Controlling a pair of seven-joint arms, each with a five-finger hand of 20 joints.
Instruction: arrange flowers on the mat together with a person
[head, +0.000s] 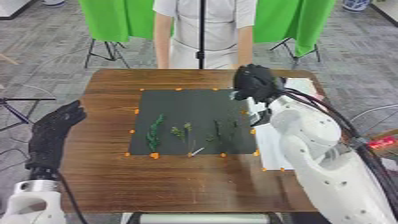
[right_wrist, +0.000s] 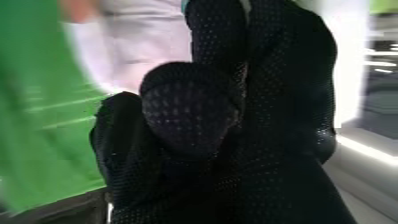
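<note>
Near end: brown wooden bench, both white arms in from the bottom edge. Left robot hand, black glove, by the bench's left edge, beside the mat and apart from it; fingers relaxed and loosely spread, nothing in them. White right arm reaches across the bench's right side, over the white sheet.

Mid bench: dark grey mat, lying flat, small orange markers around its edge. Flower stems on it, roughly side by side, lengthwise near to far. Leftmost is a long leafy green stem. Next, toward the middle, small pale-green sprigs, with a short whitish stick lying aslant near the mat's near edge. Further right, thin dark-green sprigs, harder to make out against the mat. White sheet runs along the mat's right side, part of it behind the right arm.

Farther: right robot hand above the mat's far right corner and the sheet. It is nearly closed; can't tell if it is pinching something. Some pale bits show right beside it, too small to identify. Right wrist view: its black glove up close, green cloth behind.

Beyond the bench: bright green cloth on dark stands, thin black pole upright at the middle, grey floor.
</note>
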